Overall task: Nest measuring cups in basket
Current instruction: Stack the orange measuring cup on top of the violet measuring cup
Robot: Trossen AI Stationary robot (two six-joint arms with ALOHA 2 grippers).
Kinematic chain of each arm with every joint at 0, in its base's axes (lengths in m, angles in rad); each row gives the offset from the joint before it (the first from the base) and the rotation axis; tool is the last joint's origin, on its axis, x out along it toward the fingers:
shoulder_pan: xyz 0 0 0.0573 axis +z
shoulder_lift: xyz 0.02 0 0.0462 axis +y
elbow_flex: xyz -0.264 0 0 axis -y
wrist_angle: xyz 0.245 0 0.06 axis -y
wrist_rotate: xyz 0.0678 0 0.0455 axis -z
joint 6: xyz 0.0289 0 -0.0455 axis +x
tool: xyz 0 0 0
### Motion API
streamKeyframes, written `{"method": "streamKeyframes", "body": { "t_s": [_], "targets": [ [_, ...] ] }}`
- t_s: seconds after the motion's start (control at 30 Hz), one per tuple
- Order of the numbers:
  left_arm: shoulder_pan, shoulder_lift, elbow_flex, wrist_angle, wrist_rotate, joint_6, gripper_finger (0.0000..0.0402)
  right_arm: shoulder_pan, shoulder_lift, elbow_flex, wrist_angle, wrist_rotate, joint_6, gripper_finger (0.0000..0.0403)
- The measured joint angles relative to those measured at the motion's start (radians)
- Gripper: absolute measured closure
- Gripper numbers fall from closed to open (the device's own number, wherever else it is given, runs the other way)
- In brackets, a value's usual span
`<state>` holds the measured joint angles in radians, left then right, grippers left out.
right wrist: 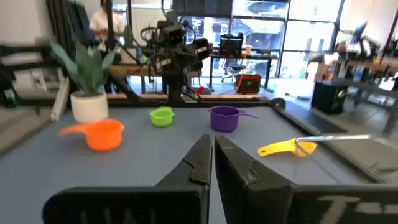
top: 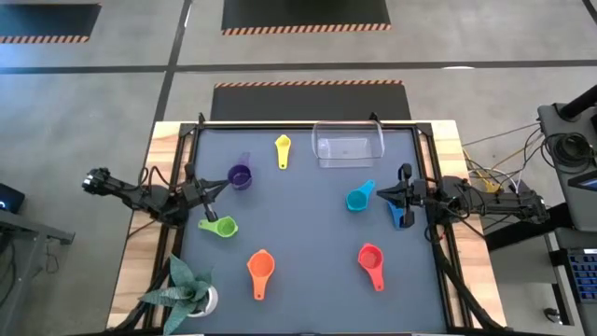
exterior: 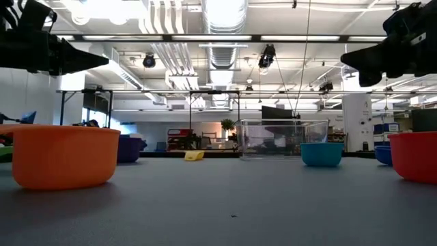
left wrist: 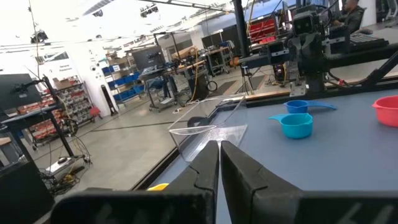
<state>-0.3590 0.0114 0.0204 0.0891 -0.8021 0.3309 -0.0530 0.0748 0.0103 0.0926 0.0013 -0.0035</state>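
a potted plant [top: 183,287] stands at the near left corner of the grey table [top: 303,252], just left of the orange cup [top: 260,268], and in the right wrist view it shows again, white pot and green leaves, beside the orange cup. cables trail off the table's right side toward dark equipment [top: 569,140], and a person shows blurred in the room behind the plant in the right wrist view. nothing lies between the cups and the basket [top: 349,143], a clear bin at the far edge of the table, a little right of centre; it holds nothing, and through its walls the low view shows only the room. the yellow cup [top: 283,147] lies left of the basket, near the same far edge, with the purple cup [top: 240,175] nearer and further left. the green cup [top: 220,226] sits by the left arm, the red cup [top: 371,258] at the near right. the cyan cup [top: 358,198] and the blue cup [top: 398,214] lie close together by the right arm, the blue one partly under that arm's tip. all seven cups sit apart on the table, none inside another. the left gripper [top: 216,188] hangs above the table near the purple cup, fingers pressed together and holding nothing. the right gripper [top: 384,193] hangs just beside the cyan cup, its fingers likewise closed on nothing.
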Motion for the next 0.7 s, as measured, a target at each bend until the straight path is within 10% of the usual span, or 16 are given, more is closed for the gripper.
{"method": "streamKeyframes", "body": {
  "t_s": [0.33, 0.7],
  "targets": [
    [0.0, 0.0, 0.0, 0.0, 0.0, -0.011, 0.0402, 0.0, 0.0, 0.0, 0.032, 0.001, 0.187, 0.0394],
    [0.0, 0.0, 0.0, 0.301, 0.091, -0.379, 0.0402, 0.0, 0.002, 0.0, 0.236, 0.001, 0.369, 0.0394]
  ]
}}
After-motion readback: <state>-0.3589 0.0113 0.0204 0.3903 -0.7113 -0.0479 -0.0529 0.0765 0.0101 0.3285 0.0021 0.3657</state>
